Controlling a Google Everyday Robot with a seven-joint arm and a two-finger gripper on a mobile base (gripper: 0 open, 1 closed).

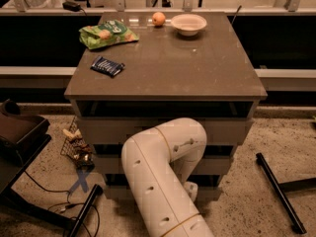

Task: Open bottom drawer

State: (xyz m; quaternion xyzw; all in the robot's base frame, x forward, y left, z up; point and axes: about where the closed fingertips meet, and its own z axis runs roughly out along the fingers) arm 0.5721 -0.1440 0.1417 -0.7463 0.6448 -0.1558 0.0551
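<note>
The cabinet (163, 132) has three pale drawer fronts under a brown top. The bottom drawer (114, 193) is the lowest front, just above the floor; only its left and right ends show and its handle is hidden. My white arm (158, 177) bends down in front of the drawers and covers their middle. My gripper (191, 190) is low, at the bottom drawer's front, almost wholly hidden behind the arm's lower part.
On the cabinet top lie a green snack bag (106, 33), a blue packet (107, 66), an orange (158, 19) and a white bowl (188, 23). A wire basket (76, 147) and black stand legs (84, 211) are at the left, a black bar (277, 191) on the floor at the right.
</note>
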